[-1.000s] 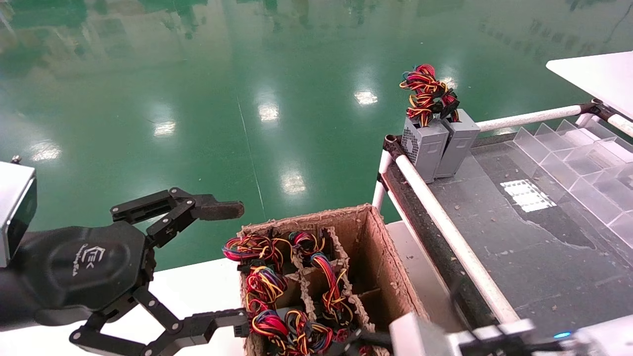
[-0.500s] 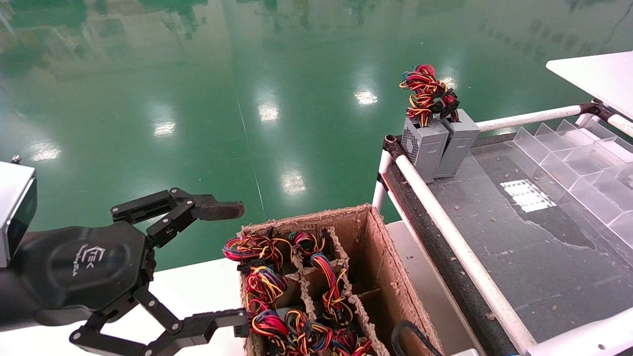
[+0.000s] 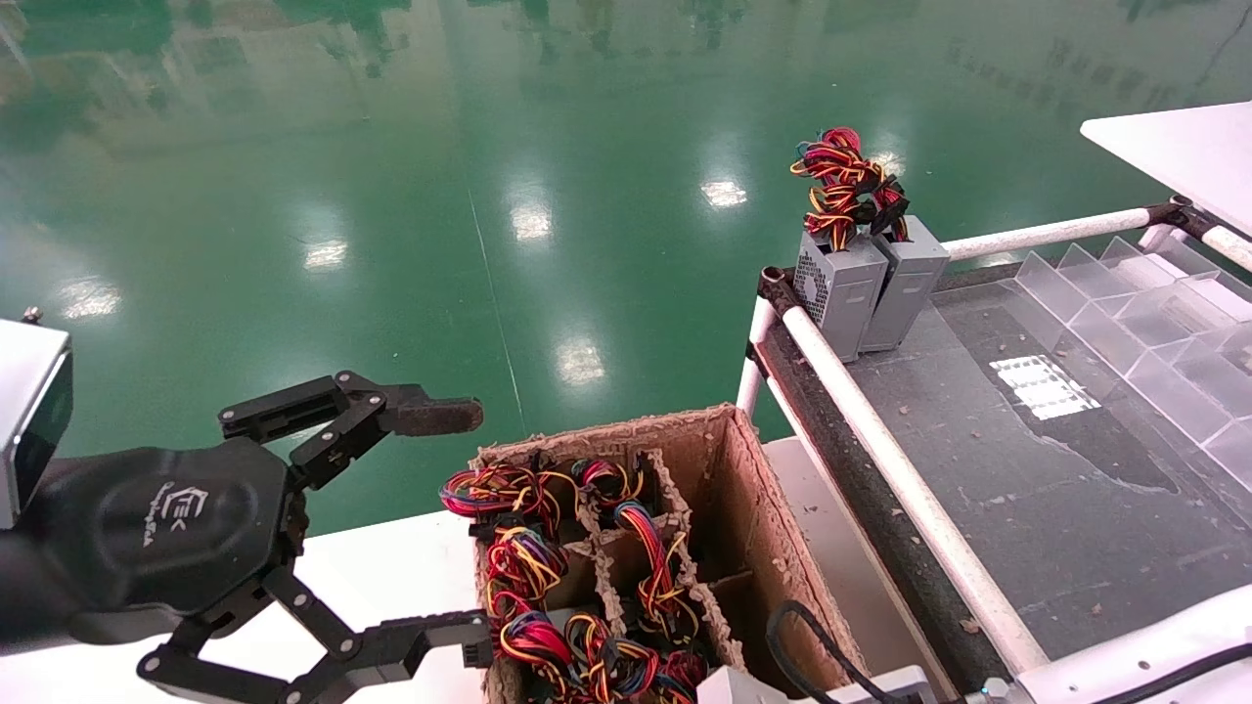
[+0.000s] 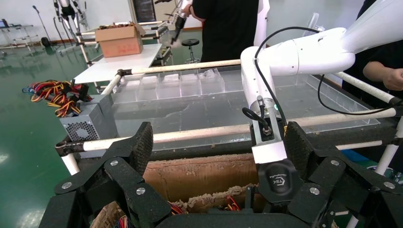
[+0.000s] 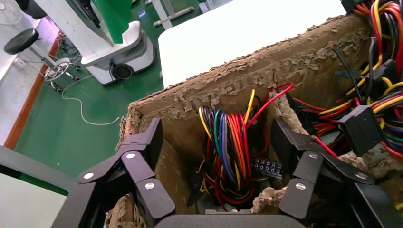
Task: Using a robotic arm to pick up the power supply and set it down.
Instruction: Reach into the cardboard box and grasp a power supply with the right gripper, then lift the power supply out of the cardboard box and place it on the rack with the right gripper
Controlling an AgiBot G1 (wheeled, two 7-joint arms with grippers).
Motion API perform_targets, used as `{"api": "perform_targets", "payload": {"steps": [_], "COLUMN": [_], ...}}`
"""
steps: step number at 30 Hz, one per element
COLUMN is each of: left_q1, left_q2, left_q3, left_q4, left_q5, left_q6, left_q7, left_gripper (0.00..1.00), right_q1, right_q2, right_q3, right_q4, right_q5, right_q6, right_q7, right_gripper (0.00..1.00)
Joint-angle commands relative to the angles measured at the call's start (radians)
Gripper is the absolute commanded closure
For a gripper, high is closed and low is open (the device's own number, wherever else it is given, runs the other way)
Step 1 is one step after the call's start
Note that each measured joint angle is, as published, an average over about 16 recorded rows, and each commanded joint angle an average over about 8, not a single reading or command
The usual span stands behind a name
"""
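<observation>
- Head view: my left jaws (image 3: 445, 523) hang wide open and empty at the near left, just left of the cardboard box (image 3: 753, 508) on the white worktop (image 3: 391, 577). The box's cells hold bundles of coloured wires. My right arm (image 3: 831, 684) shows only as a white block at the near edge, over the box's near right corner. On the pipe-framed cart to the right, two grey boxes (image 3: 866, 284) with knotted wires stand at the far left corner.
- Left wrist view: my own left fingers (image 4: 138, 147) stand far apart with nothing between them. Past them the right arm reaches down into the box.
- Right wrist view: my right jaws (image 5: 216, 142) are spread wide inside the box, one finger on each side of the power supply's (image 5: 228, 152) looped red, yellow, blue and black wires, which stand in a near cell. The fingers do not touch the wires; the grey body is hidden below.
</observation>
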Motion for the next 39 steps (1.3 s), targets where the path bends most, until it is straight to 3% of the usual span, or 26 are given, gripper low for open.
{"api": "perform_targets", "payload": {"steps": [1,28,39], "left_q1": [0.000,0.000,0.000], "left_q2": [0.000,-0.001,-0.001], "left_q3": [0.000,0.001,0.002], "left_q4": [0.000,0.000,0.000], "left_q5": [0.000,-0.001,-0.001], "left_q6": [0.000,-0.001,-0.001], "left_q7": [0.000,0.001,0.001], "left_gripper": [0.00,0.00,0.00], "right_q1": [0.002,-0.013,-0.035], "right_q2": [-0.002,0.026,0.063], "right_q3": [-0.002,-0.005,0.043], "right_q4": [-0.013,0.025,0.068], "right_q5": [0.003,0.021,0.135], "right_q6": [-0.003,0.037,0.012], "right_q7": [-0.007,-0.024,-0.027], "right_gripper": [1.00,1.00,1.00]}}
